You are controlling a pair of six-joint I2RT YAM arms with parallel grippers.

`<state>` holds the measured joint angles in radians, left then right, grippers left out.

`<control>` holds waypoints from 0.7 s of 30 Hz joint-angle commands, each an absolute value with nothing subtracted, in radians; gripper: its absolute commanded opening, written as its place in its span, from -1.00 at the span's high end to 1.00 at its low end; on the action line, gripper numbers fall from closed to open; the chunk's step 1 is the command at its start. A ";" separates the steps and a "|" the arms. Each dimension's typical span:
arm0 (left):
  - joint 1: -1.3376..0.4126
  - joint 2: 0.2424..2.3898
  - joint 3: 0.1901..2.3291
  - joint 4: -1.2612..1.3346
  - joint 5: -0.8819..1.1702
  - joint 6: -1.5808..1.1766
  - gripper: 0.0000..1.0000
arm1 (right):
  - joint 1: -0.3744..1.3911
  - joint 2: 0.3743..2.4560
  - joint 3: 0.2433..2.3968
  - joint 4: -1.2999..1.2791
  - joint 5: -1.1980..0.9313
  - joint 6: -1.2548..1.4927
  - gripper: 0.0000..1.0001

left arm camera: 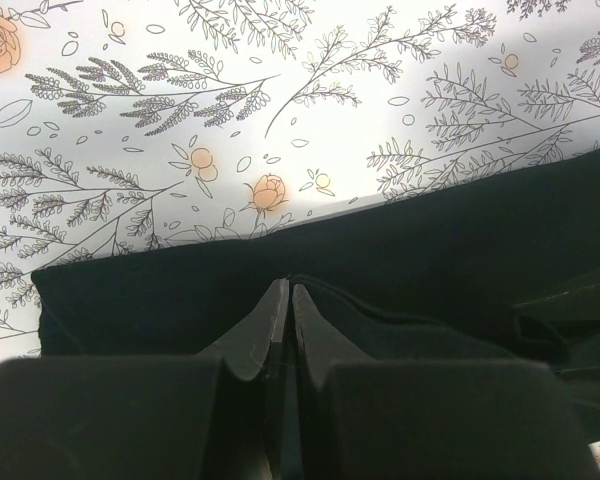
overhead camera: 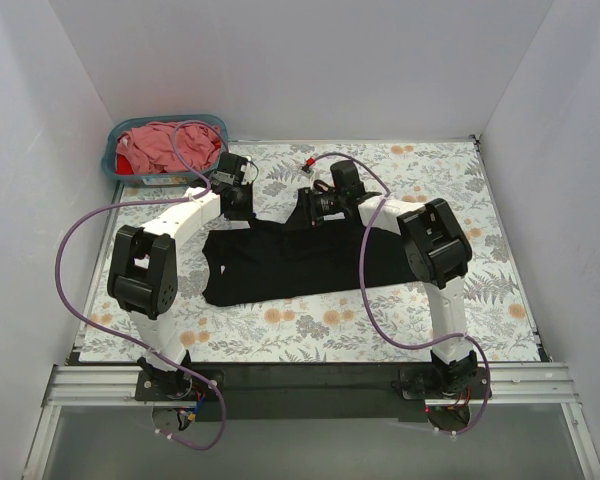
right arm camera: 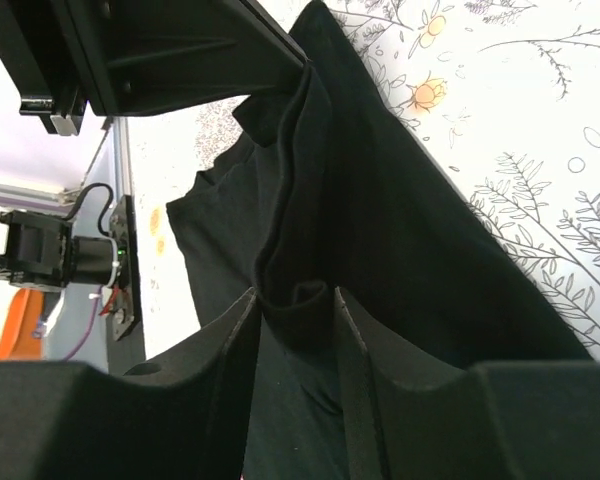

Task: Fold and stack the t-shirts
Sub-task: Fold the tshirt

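Black shirt lies spread on the floral table cloth. The left gripper is pinched tight on its far edge. Further along that edge, the right gripper, jaws part-way in, is part open around a bunched fold.

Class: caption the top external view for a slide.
The left gripper pinches the far edge of the black t-shirt on a floral table; the right gripper is part open at that edge; teal basket far left.
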<state>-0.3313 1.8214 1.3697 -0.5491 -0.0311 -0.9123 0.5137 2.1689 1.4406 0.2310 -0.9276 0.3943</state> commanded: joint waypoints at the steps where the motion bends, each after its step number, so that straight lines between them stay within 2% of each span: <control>1: -0.334 1.770 1.387 -0.540 -0.054 -0.899 1.00 | 0.517 2.112 1.410 0.261 -0.916 0.361 0.19; 8: -0.334 1.798 1.391 -0.535 -0.092 -0.887 1.00 | 0.517 2.042 1.368 0.261 -0.937 0.345 0.30; 13: -0.334 1.835 1.413 -0.502 -0.095 -0.865 1.00 | 0.515 1.976 1.315 0.256 -0.853 0.322 0.30; 21: -0.334 1.910 1.439 -0.417 -0.129 -0.813 0.99 | 0.514 2.022 1.289 0.250 -0.720 0.330 0.22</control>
